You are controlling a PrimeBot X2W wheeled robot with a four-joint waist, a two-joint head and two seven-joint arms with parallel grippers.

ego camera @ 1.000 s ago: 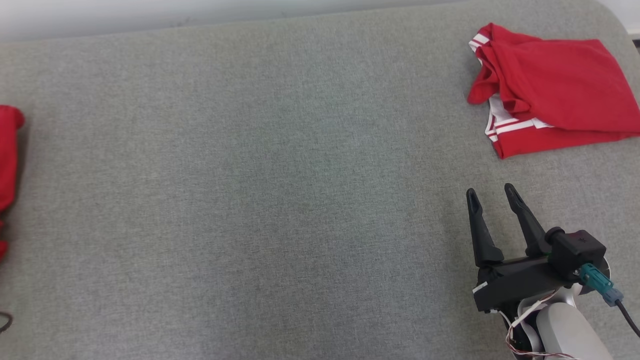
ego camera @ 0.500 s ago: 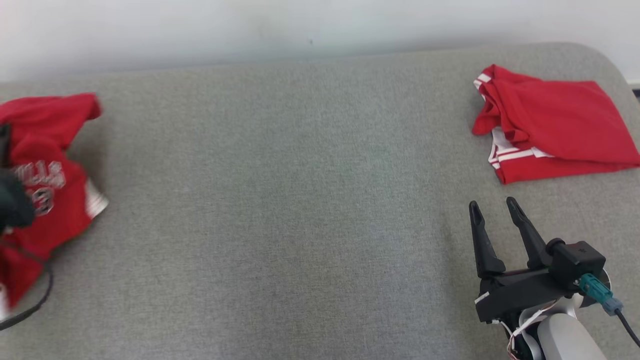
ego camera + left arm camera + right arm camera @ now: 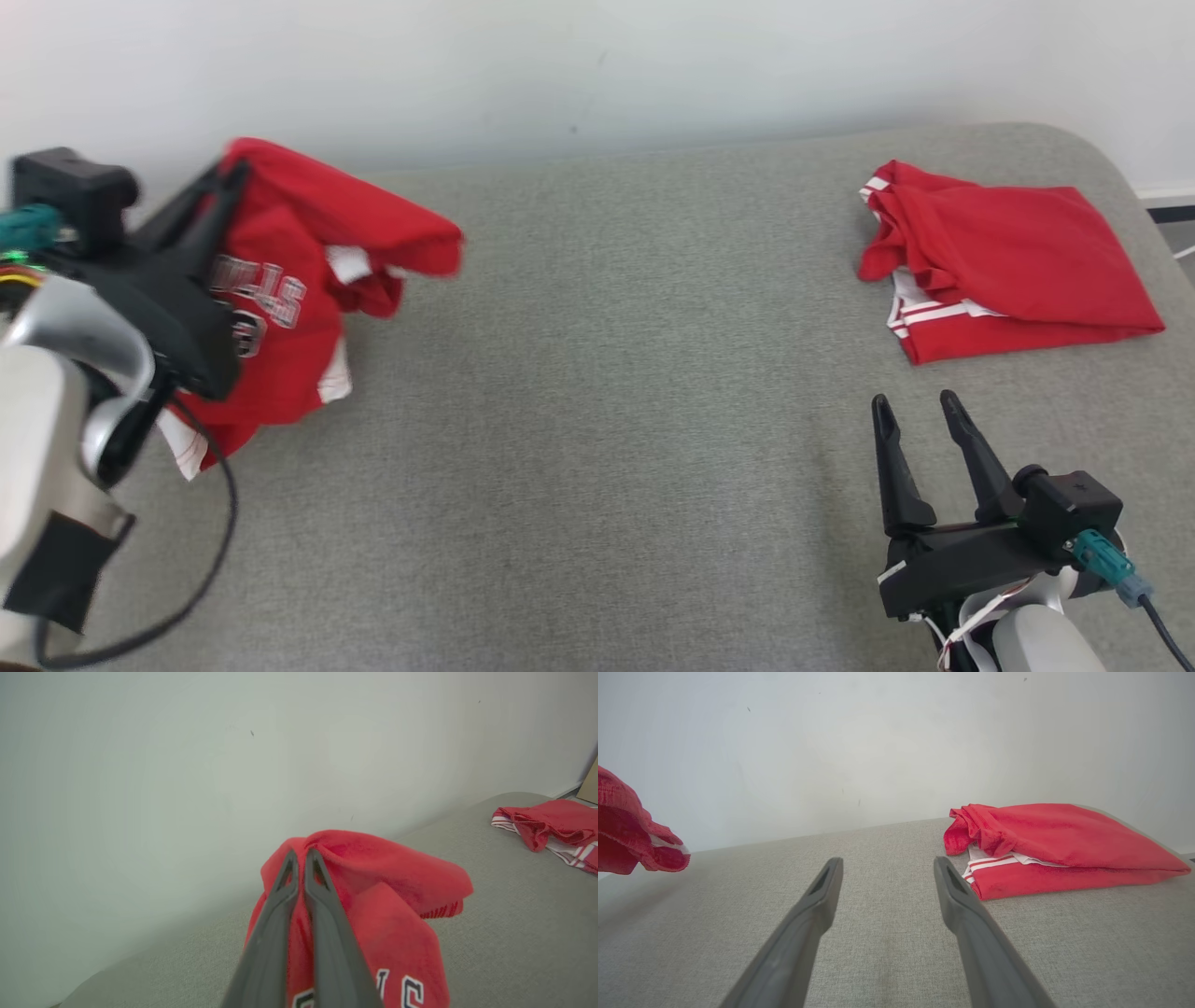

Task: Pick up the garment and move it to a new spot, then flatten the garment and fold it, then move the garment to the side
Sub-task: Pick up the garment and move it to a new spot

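Red garment hangs bunched at far left, pinched in the closed left end effector above the tabletop; keep the pinch tight, carry to the middle, lower so it spreads. Right end effector open, empty, near right. A second ago garment barely showed at left edge; camera tilted up too.

A jersey hangs from the left hand over the tabletop's far left. A folded jersey lies at its far right, behind the right hand.
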